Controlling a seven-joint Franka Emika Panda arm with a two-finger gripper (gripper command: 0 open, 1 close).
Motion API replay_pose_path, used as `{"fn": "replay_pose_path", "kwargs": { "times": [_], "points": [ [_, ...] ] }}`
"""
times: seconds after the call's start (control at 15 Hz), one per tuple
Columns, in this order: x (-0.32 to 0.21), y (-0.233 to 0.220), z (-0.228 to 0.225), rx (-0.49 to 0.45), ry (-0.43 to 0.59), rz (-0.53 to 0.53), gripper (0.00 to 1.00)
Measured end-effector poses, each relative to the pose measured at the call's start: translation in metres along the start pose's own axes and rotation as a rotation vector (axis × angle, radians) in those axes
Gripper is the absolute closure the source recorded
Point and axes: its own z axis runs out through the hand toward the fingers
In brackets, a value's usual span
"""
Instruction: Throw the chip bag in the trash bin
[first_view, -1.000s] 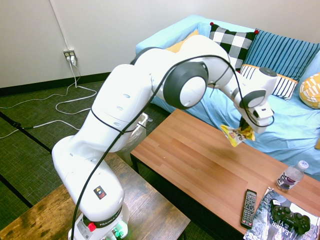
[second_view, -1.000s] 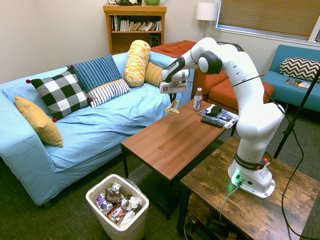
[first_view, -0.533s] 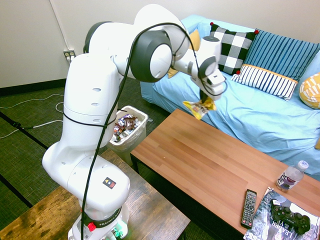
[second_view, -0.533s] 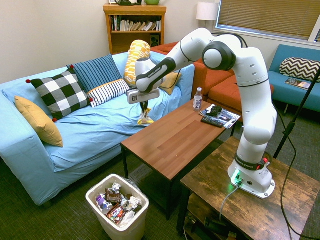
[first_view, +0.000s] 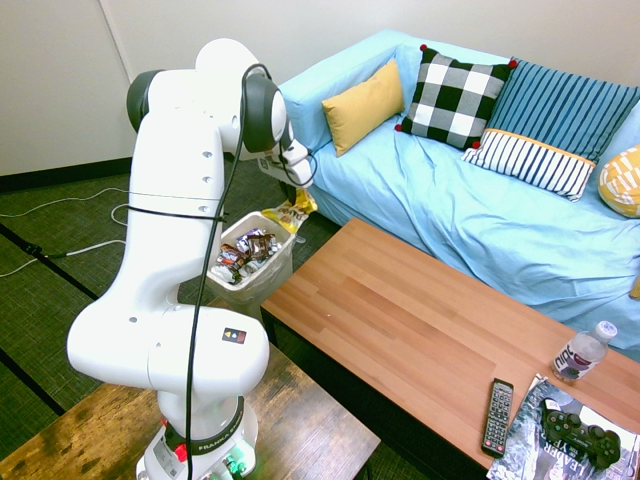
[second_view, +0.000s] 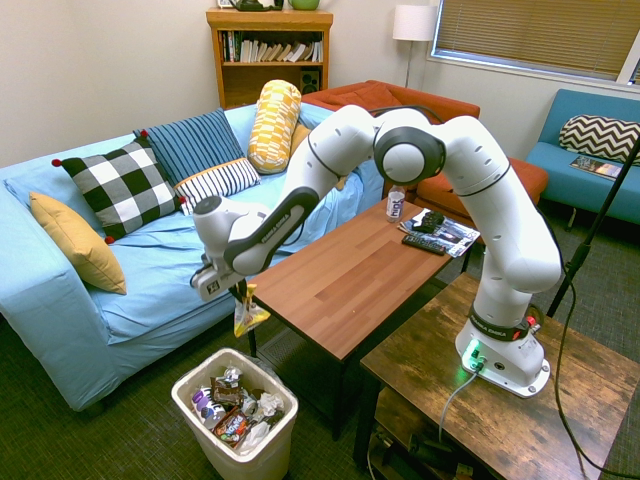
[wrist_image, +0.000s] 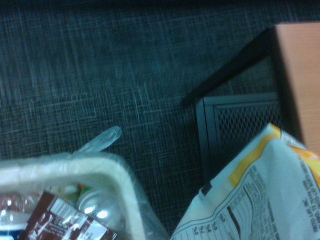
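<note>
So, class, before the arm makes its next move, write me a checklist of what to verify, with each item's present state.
1. Chip bag gripped by the tool: ok.
2. Trash bin upright and uncovered: ok.
3. Room left inside for the bag: ok, though wrappers already lie in it.
4. Bag fully over the opening: not ok; the wrist view shows it beside the rim.
5. Bag clear of the coffee table: ok, it hangs off the near end.
6. Bag empty: cannot tell.
</note>
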Motion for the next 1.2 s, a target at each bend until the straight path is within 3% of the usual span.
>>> {"fn": "replay_pose_path", "kwargs": {
  "times": [0.27, 0.53, 0.6, 1.2],
  "points": [
    [-0.093, 0.008, 0.045, -0.055, 0.052, -0.103, 1.00],
    [-0.116, 0.004, 0.050, -0.048, 0.067, -0.125, 1.00],
    [-0.116, 0.002, 0.048, -0.039, 0.065, -0.124, 0.00],
    [-0.105, -0.014, 0.031, 0.003, 0.059, -0.116, 0.00]
  ]
}}
